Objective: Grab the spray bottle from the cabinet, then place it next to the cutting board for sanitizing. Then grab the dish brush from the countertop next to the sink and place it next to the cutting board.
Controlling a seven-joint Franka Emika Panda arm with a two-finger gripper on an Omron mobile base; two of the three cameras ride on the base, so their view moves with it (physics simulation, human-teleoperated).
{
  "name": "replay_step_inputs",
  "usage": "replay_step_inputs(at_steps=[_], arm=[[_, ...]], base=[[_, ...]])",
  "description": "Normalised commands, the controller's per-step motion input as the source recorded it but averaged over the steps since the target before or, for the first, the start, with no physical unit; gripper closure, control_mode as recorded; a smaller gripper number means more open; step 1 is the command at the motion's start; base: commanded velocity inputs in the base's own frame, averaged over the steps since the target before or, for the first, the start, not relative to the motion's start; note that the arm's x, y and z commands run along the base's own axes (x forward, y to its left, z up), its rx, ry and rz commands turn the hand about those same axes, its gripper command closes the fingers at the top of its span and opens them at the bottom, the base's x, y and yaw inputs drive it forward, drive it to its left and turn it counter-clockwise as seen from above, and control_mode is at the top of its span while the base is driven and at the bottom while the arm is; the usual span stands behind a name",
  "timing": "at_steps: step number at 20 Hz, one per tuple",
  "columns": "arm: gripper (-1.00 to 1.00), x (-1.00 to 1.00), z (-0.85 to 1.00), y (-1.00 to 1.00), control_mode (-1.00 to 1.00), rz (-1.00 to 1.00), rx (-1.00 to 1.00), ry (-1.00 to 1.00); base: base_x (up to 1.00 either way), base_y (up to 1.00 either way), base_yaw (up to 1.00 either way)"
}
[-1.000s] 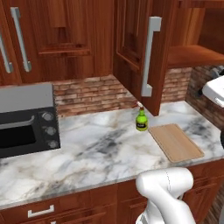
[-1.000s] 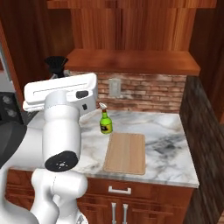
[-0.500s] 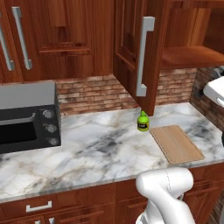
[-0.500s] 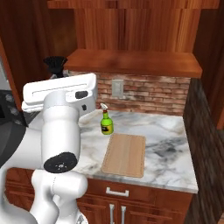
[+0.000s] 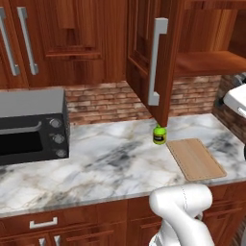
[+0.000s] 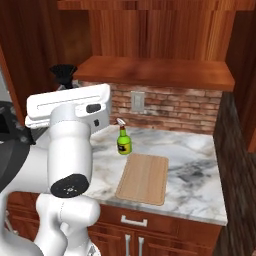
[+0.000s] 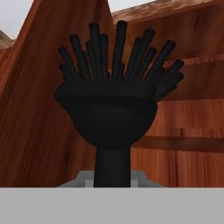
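Note:
The dish brush [image 7: 111, 109] stands close before the hand camera, bristles up, its black handle running down into my gripper [image 7: 112, 182], which is shut on it. Its bristle head [image 6: 62, 73] sticks up behind my white arm, high over the counter's left part. The green spray bottle [image 5: 159, 135] [image 6: 123, 141] stands upright on the marble counter, just off the far left corner of the cutting board [image 5: 195, 158] [image 6: 144, 178]. The cabinet [image 5: 204, 62] is open, its shelf [image 6: 155, 70] bare, and its door [image 5: 153, 57] swings out above the bottle.
A dark toaster oven [image 5: 29, 125] sits at the counter's left. A brick backsplash with an outlet [image 6: 138, 100] runs behind. A dark side wall [image 6: 235, 150] closes the counter's right end. The open door's lower edge hangs just over the bottle.
The whole scene has slid slightly in both base views, so the base has moved. Bottle and board keep their places on the counter. The brush stays held.

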Motion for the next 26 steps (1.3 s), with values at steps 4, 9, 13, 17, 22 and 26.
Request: replay_step_inputs(at_steps=[4,9,13,17,22,26], arm=[[1.00,0.00,0.00,0.00,1.00,0.00,0.00,0.00],[1.00,0.19,-0.50,-0.04,-1.00,0.00,0.00,0.39],[1.00,0.26,-0.55,-0.06,-1.00,0.00,0.00,0.56],[1.00,0.07,-0.57,0.00,-1.00,0.00,-0.04,0.48],[1.00,0.03,-0.51,0.00,-1.00,0.00,-0.04,0.40],[1.00,0.00,-0.51,0.00,-1.00,0.00,0.00,0.32]], base=[[0.01,-0.07,0.04],[0.00,0.00,0.00],[0.00,0.00,0.00],[0.00,0.00,0.00],[0.00,0.00,0.00],[0.00,0.00,0.00]])
